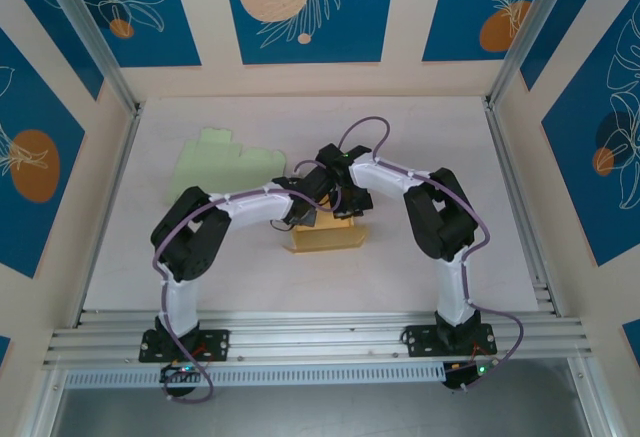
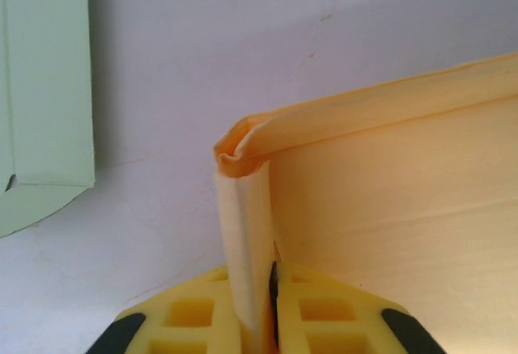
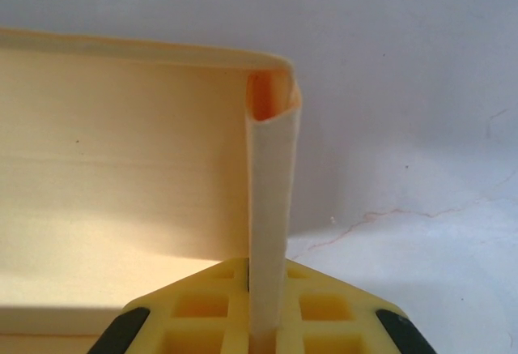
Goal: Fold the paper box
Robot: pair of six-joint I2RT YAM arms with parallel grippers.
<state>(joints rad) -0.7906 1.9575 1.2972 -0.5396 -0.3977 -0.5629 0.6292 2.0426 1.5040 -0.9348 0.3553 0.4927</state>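
Observation:
The yellow paper box point(image 1: 328, 239) sits partly folded at the middle of the white table, with both arms meeting over its far side. My left gripper point(image 2: 257, 309) is shut on the box's folded left end wall point(image 2: 245, 224), which stands upright between the yellow fingers. The long back wall point(image 2: 388, 184) runs off to the right from that corner. My right gripper point(image 3: 267, 309) is shut on the folded right end wall point(image 3: 269, 184), with the box's long wall point(image 3: 121, 151) stretching left. From above, the left gripper point(image 1: 306, 211) and right gripper point(image 1: 346, 203) sit close together.
A flat pale green paper sheet point(image 1: 225, 165) lies at the far left of the table; its edge point(image 2: 44, 87) is left of the box. Aluminium posts and patterned walls enclose the table. A metal rail point(image 1: 320, 337) runs along the near edge.

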